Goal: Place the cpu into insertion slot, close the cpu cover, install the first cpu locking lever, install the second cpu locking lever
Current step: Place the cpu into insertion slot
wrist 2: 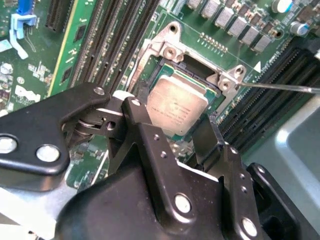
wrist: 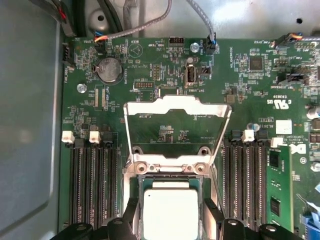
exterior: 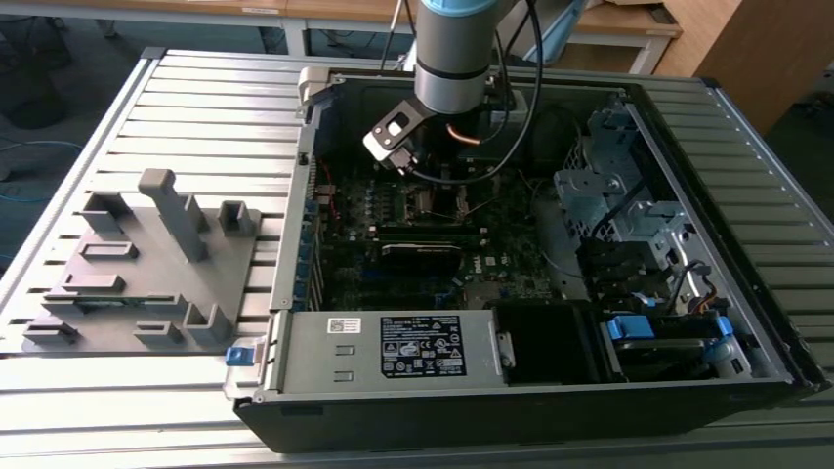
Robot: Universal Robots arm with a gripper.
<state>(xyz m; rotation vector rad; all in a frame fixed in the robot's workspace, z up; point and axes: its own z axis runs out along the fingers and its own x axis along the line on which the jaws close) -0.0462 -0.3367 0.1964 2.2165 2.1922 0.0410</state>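
Note:
The cpu [wrist: 171, 212] is a silvery square chip lying flat inside the insertion slot [wrist: 136, 186], whose metal rim [wrist 2: 148, 65] frames it. In the second wrist view the cpu [wrist 2: 176, 104] shows between my two black fingers [wrist 2: 142, 131]. My gripper [wrist 2: 174, 113] straddles the chip and stands open, with a thin dark gap on each side in the first wrist view, where the gripper [wrist: 171, 224] sits low over the slot. The cpu cover [wrist: 175, 106] is swung up and back on its hinge, clear of the chip. A thin locking lever rod [wrist 2: 280, 87] sticks out beside the slot.
Rows of long black memory slots [wrist: 92, 185] flank the slot on both sides. The arm [exterior: 450, 59] reaches down into the open computer case [exterior: 521, 244]. A grey fixture plate [exterior: 137, 264] lies on the slatted table at the exterior view's left. Cables [exterior: 521, 127] hang near the wrist.

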